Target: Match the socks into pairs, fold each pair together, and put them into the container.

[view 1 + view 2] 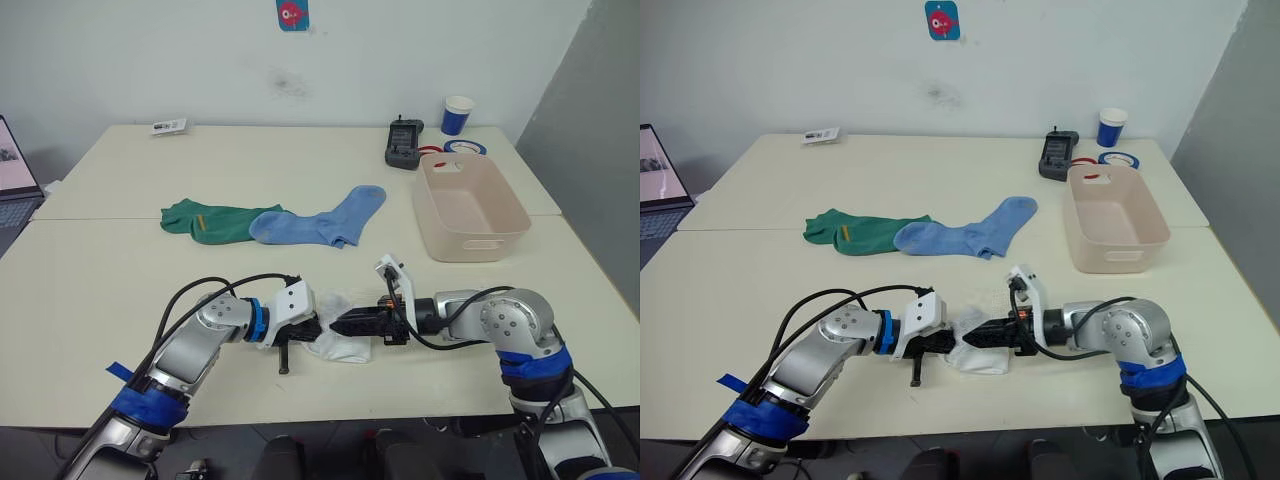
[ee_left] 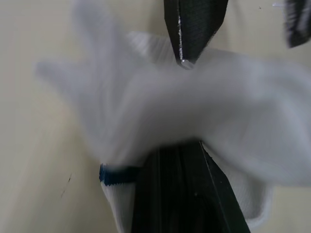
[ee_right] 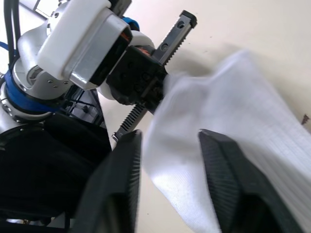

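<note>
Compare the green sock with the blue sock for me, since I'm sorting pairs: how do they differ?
The green sock is dark with a small yellow mark; the blue sock is light and plain. The green sock lies nearer the robot's left, the blue sock nearer the container, its end overlapping the green one. Both lie flat on the table, ungripped.

Silver arms, blue bands, white wrists, black cables, 2 black-fingered end effectors.

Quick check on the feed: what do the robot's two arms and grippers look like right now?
Both arms are silver-grey metal with blue bands and black cables looping along them. The left gripper and right gripper each have a white housing behind black fingers; a black toothed rail runs across the left one.
</note>
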### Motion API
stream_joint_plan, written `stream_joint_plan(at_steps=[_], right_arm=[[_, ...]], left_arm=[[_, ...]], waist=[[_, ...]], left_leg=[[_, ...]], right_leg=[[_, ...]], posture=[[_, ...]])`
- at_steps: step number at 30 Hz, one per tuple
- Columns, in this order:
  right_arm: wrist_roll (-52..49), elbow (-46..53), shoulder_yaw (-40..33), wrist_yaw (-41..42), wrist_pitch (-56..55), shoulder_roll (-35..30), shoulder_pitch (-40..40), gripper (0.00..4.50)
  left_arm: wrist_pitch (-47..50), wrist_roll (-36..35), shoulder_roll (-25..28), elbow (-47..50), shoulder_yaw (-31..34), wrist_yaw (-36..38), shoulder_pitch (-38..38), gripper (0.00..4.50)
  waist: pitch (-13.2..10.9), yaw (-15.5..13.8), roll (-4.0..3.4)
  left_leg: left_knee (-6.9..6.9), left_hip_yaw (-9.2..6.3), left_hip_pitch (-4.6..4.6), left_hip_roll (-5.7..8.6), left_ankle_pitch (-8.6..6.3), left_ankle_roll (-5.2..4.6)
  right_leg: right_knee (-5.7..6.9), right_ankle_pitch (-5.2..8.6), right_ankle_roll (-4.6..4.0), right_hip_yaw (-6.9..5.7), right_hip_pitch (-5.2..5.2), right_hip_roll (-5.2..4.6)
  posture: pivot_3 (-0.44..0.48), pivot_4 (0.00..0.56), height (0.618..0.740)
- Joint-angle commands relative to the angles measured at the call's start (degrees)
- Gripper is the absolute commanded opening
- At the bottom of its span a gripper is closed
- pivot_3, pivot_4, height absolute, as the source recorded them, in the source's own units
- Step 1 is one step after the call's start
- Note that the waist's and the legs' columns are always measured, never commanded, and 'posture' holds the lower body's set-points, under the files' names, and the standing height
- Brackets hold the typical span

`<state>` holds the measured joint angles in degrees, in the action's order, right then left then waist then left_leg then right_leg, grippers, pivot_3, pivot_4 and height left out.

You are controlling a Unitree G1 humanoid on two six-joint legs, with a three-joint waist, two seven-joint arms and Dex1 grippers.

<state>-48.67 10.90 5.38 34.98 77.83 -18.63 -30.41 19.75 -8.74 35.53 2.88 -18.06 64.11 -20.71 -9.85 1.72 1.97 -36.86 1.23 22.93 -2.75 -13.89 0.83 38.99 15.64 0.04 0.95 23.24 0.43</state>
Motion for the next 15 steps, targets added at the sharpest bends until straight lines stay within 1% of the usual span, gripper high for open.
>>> stream_joint_plan(at_steps=[1,4,6,8,11,15], right_arm=[[-2.60,2.15,-2.15,1.71,-0.59,-0.03,-0.89,3.33],[-4.14,2.45,-4.30,2.35,-0.73,-0.63,-0.72,4.39],[-2.58,4.29,-3.47,4.77,-4.68,-2.85,0.31,4.39],[2.62,6.34,-0.34,7.39,-12.69,-5.64,1.90,4.39],[7.03,6.36,1.70,8.81,-20.98,-6.22,3.70,3.75],[17.81,5.54,9.55,12.98,-35.66,-8.25,6.77,2.27]], left_arm=[[1.35,1.34,0.72,-0.13,-0.50,-0.83,1.01,0.00],[1.34,1.43,0.70,-0.25,-0.63,-0.87,0.87,0.00],[1.37,1.42,0.76,-0.29,-0.59,-0.85,0.79,0.00],[1.29,1.42,0.91,-0.37,-0.51,-0.76,0.76,0.00],[1.22,1.46,1.09,-0.41,-0.50,-0.68,0.75,0.00],[1.31,1.36,1.31,-0.32,-0.57,-0.51,0.78,0.00]], waist=[[0.00,0.00,0.00],[0.00,0.00,0.00],[0.00,-0.01,0.00],[0.00,-0.01,0.00],[0.00,0.02,0.00],[0.00,0.05,0.00]], left_leg=[[0.00,0.00,0.00,0.00,0.00,0.00],[0.00,-0.01,0.00,0.00,0.00,0.00],[0.00,-0.01,0.00,0.00,0.00,0.00],[0.00,-0.01,0.01,0.02,0.00,0.00],[0.00,-0.01,-0.01,0.04,0.00,0.00],[0.01,0.00,-0.02,0.03,0.00,0.00]], right_leg=[[0.00,0.00,0.00,0.00,0.00,0.00],[0.00,0.00,0.00,-0.01,0.00,0.00],[0.00,0.00,0.00,0.00,0.00,0.00],[-0.01,0.00,0.00,-0.01,0.00,0.00],[-0.02,0.00,0.01,-0.02,0.00,0.01],[-0.01,0.00,0.00,-0.02,0.00,0.05]], posture=[[0.000,0.150,0.740],[0.000,0.150,0.740],[0.000,0.150,0.740],[0.000,0.150,0.740],[0.000,0.150,0.740],[0.000,0.150,0.740]])
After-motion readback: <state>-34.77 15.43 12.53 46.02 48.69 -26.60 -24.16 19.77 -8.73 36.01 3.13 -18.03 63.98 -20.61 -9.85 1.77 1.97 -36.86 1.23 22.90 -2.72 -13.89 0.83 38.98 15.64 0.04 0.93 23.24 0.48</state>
